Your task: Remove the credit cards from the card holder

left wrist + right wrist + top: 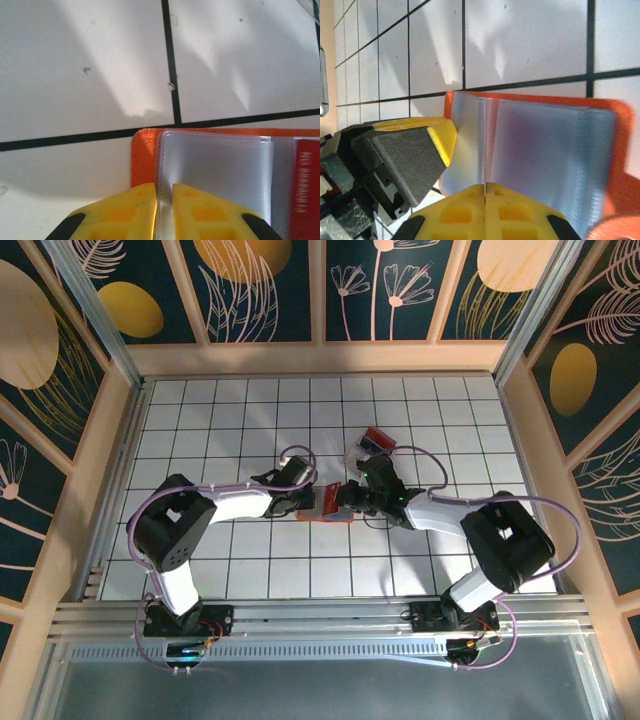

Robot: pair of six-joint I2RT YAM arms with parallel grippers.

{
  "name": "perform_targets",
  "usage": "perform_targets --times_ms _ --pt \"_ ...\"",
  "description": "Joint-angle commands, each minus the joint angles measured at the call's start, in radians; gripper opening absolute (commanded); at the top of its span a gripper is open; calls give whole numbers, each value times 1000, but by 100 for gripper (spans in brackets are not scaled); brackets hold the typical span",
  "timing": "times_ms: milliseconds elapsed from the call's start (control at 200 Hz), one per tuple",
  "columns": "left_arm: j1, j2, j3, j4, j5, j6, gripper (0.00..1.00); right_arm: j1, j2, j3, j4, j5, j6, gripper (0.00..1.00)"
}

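Card holder (324,513) lies open on the tiled worktop (200,420), mid-field, between my two arms. My left end effector (164,194) is part open over the edge of one of its clear sleeves; a red card (306,185) sits in the pocket just to the right. My right end effector (485,194) is clenched on a thin sleeve leaf standing up from the blue-grey interior.

Bright overhead light; soft diagonal shadows; wrist-view foregrounds blurred.
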Motion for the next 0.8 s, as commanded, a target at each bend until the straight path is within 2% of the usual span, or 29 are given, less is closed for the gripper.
perform_targets --times_ms 0,275,420,581,791 --pt "14 25 -25 -64 -39 43 18 -5 -71 55 -164 108 -84 0" --pt "14 -47 -12 -96 -71 93 26 -3 -125 227 -417 248 -285 0" --pt "14 -87 -12 -98 -47 91 39 -4 -110 335 -512 321 -425 0" --pt "15 -170 -24 -86 -23 69 50 -6 -61 447 -584 397 -607 0" --pt "14 -201 -34 -81 -24 51 59 -34 4 522 -602 470 -792 0"
